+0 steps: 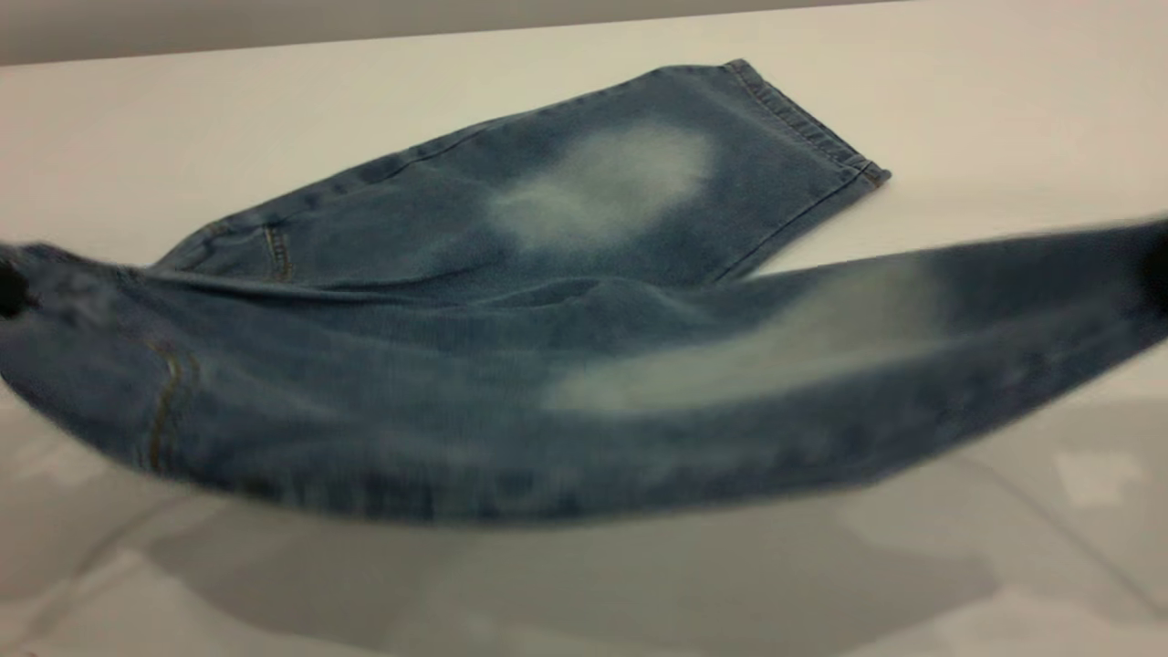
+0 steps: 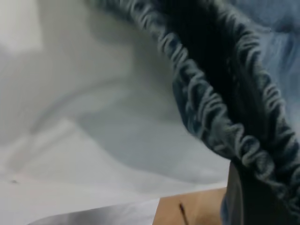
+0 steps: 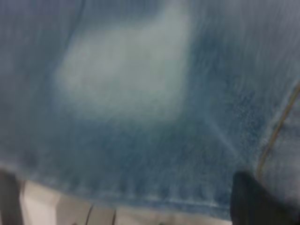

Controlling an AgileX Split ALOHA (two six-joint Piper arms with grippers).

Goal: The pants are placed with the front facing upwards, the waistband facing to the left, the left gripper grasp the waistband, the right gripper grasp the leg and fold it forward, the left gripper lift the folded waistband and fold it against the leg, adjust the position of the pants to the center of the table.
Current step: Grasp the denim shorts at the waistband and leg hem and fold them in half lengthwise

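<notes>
So the left gripper [image 2: 248,197] is right at the waistband [image 2: 211,112]. In the left wrist view a dark wedge of it sits against the ruffled elastic edge with the denim bunched over it, and it looks pinched onto the band, though only one finger shows. In the exterior view it's just a dark blob at the far left edge, where the fabric's corner is held up.

The right gripper [image 3: 251,201] is at the other end. Its wrist view shows a black finger tip poking up against the hem of the leg [image 3: 140,140], denim draped over it, so it looks clamped on that hem.

Between the two, the near half of the pants [image 1: 511,365] hangs off the table [image 1: 182,146] like a hammock, sagging in the middle, pale faded patch facing the camera, shadow underneath. The far leg lies flat on the table behind it, hem pointing up and to the right, its own faded patch facing up.
</notes>
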